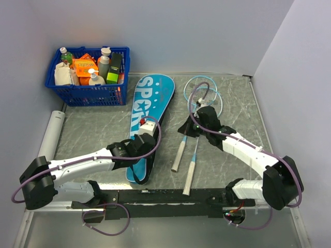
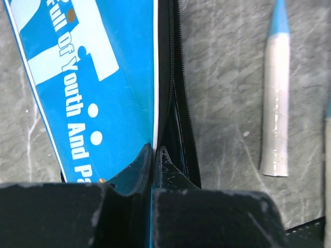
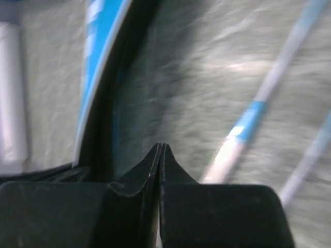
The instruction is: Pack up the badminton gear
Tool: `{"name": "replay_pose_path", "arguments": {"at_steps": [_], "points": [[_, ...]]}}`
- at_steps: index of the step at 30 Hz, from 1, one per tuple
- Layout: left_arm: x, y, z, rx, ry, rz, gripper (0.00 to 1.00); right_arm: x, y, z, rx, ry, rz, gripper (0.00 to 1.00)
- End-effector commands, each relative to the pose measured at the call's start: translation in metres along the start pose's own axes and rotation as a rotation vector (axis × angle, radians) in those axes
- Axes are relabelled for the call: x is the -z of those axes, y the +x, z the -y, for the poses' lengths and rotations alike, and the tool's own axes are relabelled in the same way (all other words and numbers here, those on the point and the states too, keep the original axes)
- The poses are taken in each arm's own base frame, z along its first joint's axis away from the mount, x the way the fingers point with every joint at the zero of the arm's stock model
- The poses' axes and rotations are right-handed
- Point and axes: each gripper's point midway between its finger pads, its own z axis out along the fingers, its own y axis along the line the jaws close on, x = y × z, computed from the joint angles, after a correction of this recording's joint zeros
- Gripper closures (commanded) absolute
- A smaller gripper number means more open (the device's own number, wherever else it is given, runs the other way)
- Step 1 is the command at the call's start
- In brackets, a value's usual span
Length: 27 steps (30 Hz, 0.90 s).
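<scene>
**Arms close on the racket bag.** A long teal racket-shaped bag printed "SPORT" (image 1: pixel 155 95) lies flat mid-table, broad end at 12 o'clock and narrow end at 6, leaning slightly toward 7. The left gripper (image 2: pixel 153 151) has its fingers pressed together at the bag's 3 o'clock edge, where the teal face meets the black zip strip (image 2: pixel 178 103). Whether cloth is nipped between them cannot be made out.

Two light-blue-framed rackets with grey-white handles (image 1: pixel 178 157) lie just beside the bag at its 3 o'clock side, roughly parallel to it. Their heads overlap toward 12 o'clock and their grips point to 6. The right gripper (image 1: pixel 192 126), fingers closed on nothing, hovers between the bag and the racket shafts and is the nearer arm to the rackets. Its wrist view is blurred.

The coming move appears to turn on the zip edge that faces the rackets. The mouth must be lifted on the 3 o'clock side so the rackets can slide in lengthwise, heads to the broad end.

The grey marbled tabletop (image 1: pixel 93 129) looks hard and smooth, likely leaving little purchase under the thin shafts. Pale walls close in at 9, 12 and 3 o'clock. A blue plastic basket of bottles (image 1: pixel 85 95) sits at 10 o'clock and a white tube (image 1: pixel 51 134) at 9. No shuttlecocks can be picked out.
</scene>
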Motion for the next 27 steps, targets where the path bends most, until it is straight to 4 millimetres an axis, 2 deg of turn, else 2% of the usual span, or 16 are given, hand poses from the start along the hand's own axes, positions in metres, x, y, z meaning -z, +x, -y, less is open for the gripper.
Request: {"name": "replay_pose_path", "arguments": {"at_steps": [1,5,6,10,21,27], "points": [[0.004,-0.025,0.019,0.039,0.084,0.081,0.99,0.000,0.015,-0.066,-0.010,-0.252,-0.083,1.00],[0.006,-0.028,0.021,0.046,0.106,0.089,0.99,-0.006,0.034,-0.093,-0.013,-0.360,-0.130,1.00],[0.007,-0.028,0.021,0.047,0.110,0.090,0.99,-0.009,0.043,-0.098,-0.017,-0.373,-0.162,1.00],[0.010,-0.031,0.022,0.057,0.123,0.101,0.99,-0.017,0.055,-0.111,-0.015,-0.397,-0.192,1.00],[0.020,-0.035,0.025,0.079,0.175,0.116,0.99,-0.038,0.073,-0.124,-0.042,-0.423,-0.255,1.00],[0.024,-0.032,0.030,0.100,0.217,0.111,0.99,-0.058,0.069,-0.128,-0.072,-0.417,-0.237,1.00]]}}
